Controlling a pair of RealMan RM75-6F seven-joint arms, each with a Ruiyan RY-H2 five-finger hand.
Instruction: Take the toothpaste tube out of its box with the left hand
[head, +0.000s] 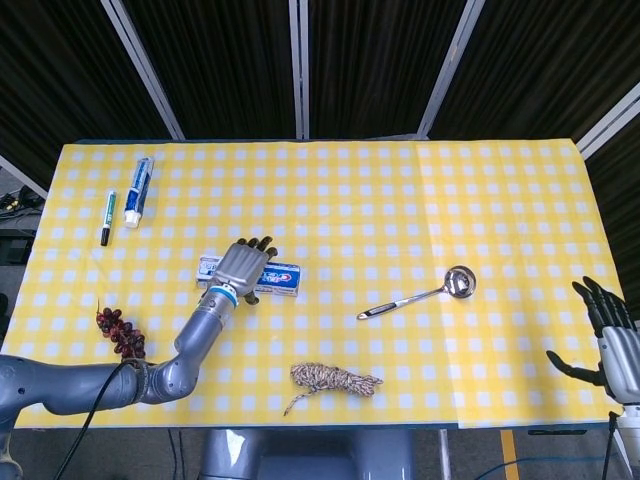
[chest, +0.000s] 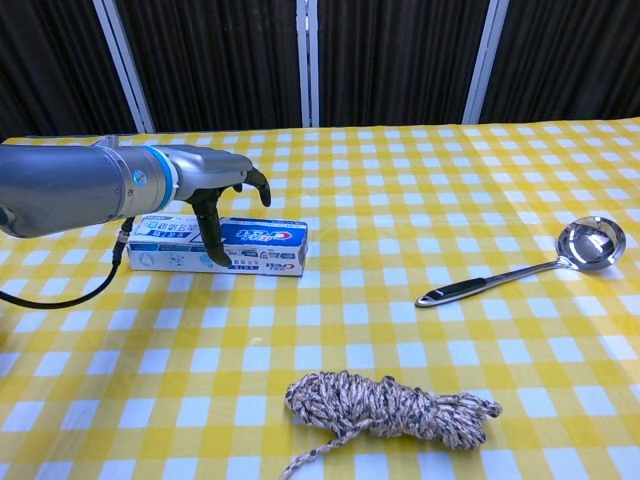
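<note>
The white and blue toothpaste box (head: 284, 279) (chest: 262, 243) lies flat on the yellow checked table, left of centre, with its ends looking closed. My left hand (head: 243, 268) (chest: 205, 180) is over the middle of the box. Its fingers arch over the top and its thumb (chest: 212, 242) hangs down in front of the box's near face. I cannot tell whether the fingers press on the box. My right hand (head: 612, 338) is at the table's lower right edge with its fingers spread and nothing in it.
A loose toothpaste tube (head: 137, 190) and a marker (head: 106, 216) lie at the far left. A bunch of dark red grapes (head: 120, 331) is near the left front. A rope bundle (head: 333, 379) (chest: 385, 405) lies at the front centre and a steel ladle (head: 420, 294) (chest: 530, 264) to the right.
</note>
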